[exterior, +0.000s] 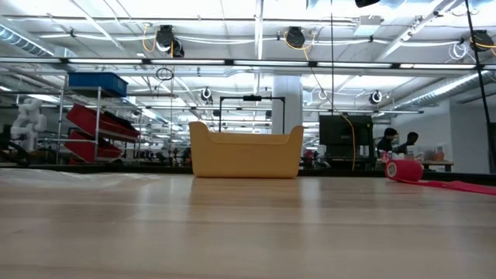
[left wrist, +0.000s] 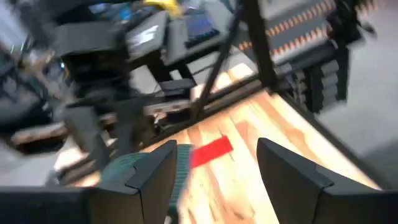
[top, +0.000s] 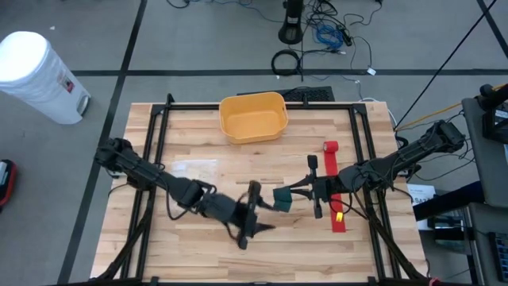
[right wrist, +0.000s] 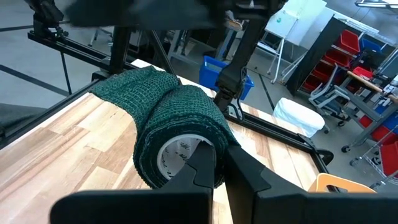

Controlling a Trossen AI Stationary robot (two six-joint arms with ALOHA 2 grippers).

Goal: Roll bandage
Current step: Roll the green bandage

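So my right gripper is clamped tight on the green bandage roll, holding it up off the wooden table near the middle, loose end draped over the top. My left gripper sits just beside the roll with its fingers spread, gripping nothing. The red bandage lies partly unrolled along the right side (yellow bin at the back).

Yellow plastic bin at twelve o'clock on a pale wood-plank table, white lidded drum on the grey floor off the ten o'clock corner, black cables coiled beyond the far edge
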